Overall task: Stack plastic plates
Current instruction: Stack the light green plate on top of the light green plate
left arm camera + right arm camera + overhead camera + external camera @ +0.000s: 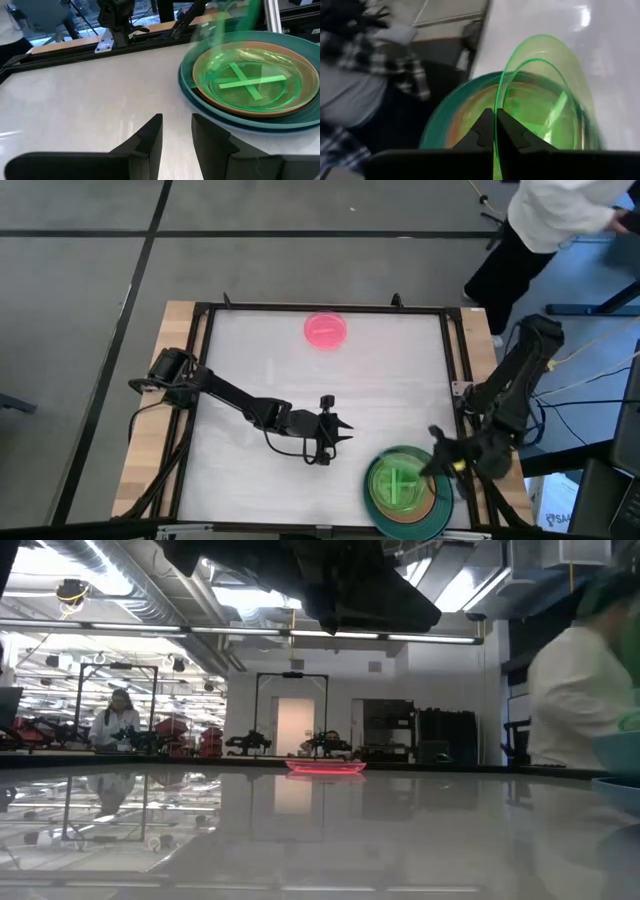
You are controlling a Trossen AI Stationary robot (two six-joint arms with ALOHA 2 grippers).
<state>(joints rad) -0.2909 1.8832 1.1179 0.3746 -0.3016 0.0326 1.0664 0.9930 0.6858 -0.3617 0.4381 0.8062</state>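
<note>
A stack sits at the table's near right: a dark teal plate (383, 510) (197, 97), a brown-orange plate (260, 47) on it, and a translucent green plate (398, 480) (250, 82) on top. My right gripper (437, 455) (495, 122) is at the stack's right rim, shut on another translucent green plate (545, 75) that stands tilted over the stack. My left gripper (345, 430) (177, 130) hovers open to the stack's left, touching nothing. A small pink plate (326, 330) (326, 767) lies flat near the far edge. My right gripper pinches the held green plate's rim (496, 107) between its two fingers, one on each face. The plate stands steeply tilted above the stack. Whether its lower edge rests on the stack, I cannot tell.
A black frame (320, 308) borders the white tabletop, with wide bare surface between the pink plate and the stack. A person in a white top (560, 210) stands beyond the far right corner. Another person is in the room behind (115, 720).
</note>
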